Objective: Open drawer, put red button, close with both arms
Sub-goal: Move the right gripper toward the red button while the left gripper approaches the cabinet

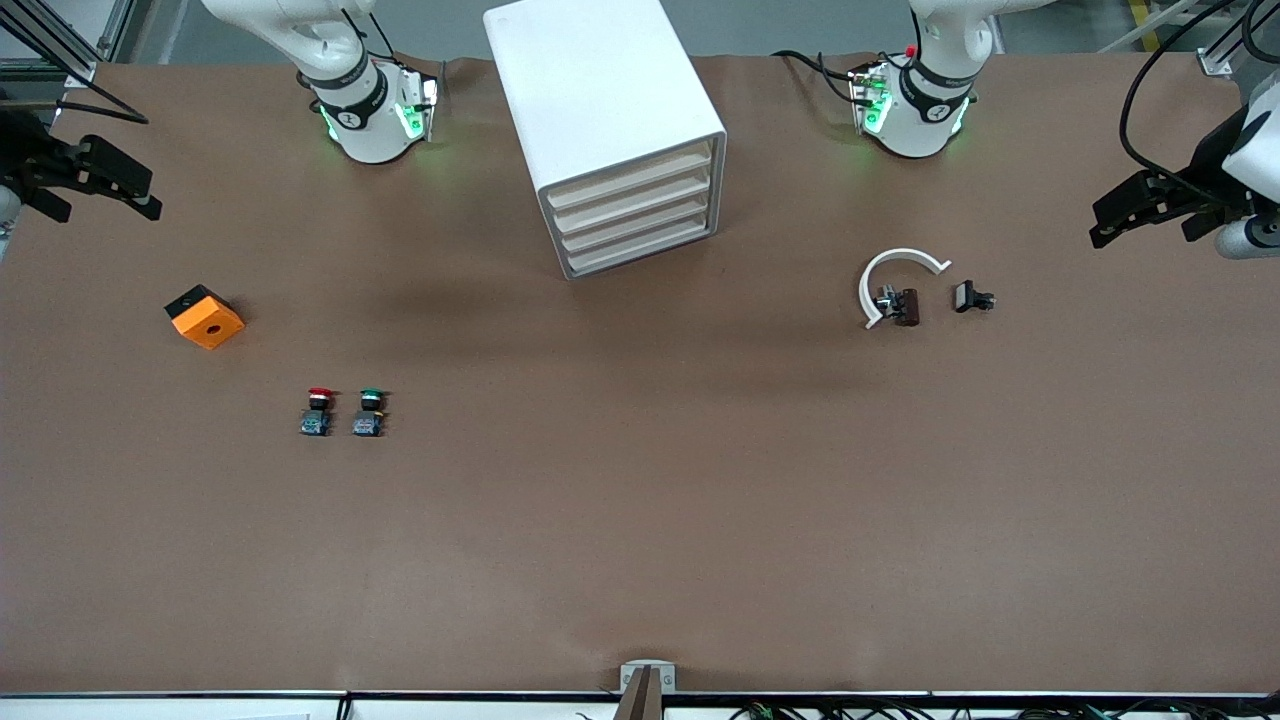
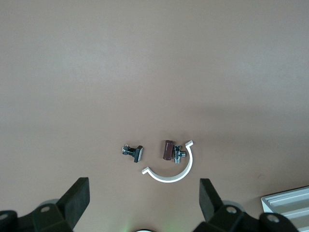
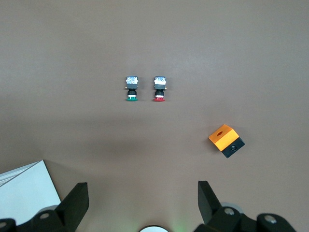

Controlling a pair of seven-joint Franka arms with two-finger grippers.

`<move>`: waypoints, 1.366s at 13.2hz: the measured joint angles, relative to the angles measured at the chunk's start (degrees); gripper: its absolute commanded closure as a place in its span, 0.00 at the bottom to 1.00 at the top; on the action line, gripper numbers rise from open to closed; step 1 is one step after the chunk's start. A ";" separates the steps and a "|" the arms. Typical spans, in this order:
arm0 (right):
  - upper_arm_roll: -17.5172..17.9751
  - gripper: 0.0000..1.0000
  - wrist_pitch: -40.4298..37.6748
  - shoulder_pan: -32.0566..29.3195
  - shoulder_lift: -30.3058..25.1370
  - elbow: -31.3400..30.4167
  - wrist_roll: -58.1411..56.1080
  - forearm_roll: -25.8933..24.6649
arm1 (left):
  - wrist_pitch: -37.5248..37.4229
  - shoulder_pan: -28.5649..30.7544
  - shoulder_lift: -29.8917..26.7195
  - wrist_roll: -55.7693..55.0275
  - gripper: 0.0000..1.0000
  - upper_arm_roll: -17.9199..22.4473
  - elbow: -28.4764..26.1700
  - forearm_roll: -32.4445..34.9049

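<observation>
Currently I read no legible labels or writing. Count: one cabinet (image 1: 615, 130) with four drawers, the top drawer (image 1: 628, 176) shut; two push-buttons, one red button (image 1: 317, 411) just beside one green button (image 1: 369, 412); one orange block (image 1: 204, 316); one white clip (image 1: 893, 282). Right gripper (image 1: 120, 195) hangs fingers wide, red button well apart from it on the surface (image 1: 640, 500). Left gripper (image 1: 1130, 215) also wide, well apart from the clip. Both arms wait.

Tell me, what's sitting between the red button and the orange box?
Nothing: only bare brown table between the red button and the orange box, in the front view.
</observation>
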 measured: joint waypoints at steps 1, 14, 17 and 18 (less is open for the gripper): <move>0.00 0.00 0.00 0.00 0.01 0.00 0.00 0.00 | 0.00 0.00 0.00 0.00 0.00 -0.03 0.00 0.00; -0.02 0.00 0.09 0.01 1.39 0.03 0.00 -1.77 | 0.14 -0.08 9.27 -0.83 0.00 -0.23 -0.13 0.00; -0.01 0.00 0.10 0.08 3.58 0.02 0.00 -3.26 | 0.29 -0.69 13.77 -6.62 0.00 -0.50 0.16 -0.30; -0.04 0.00 0.11 0.08 4.32 0.03 0.00 -3.28 | 0.30 -1.34 15.03 -10.00 0.00 -0.72 0.29 -0.34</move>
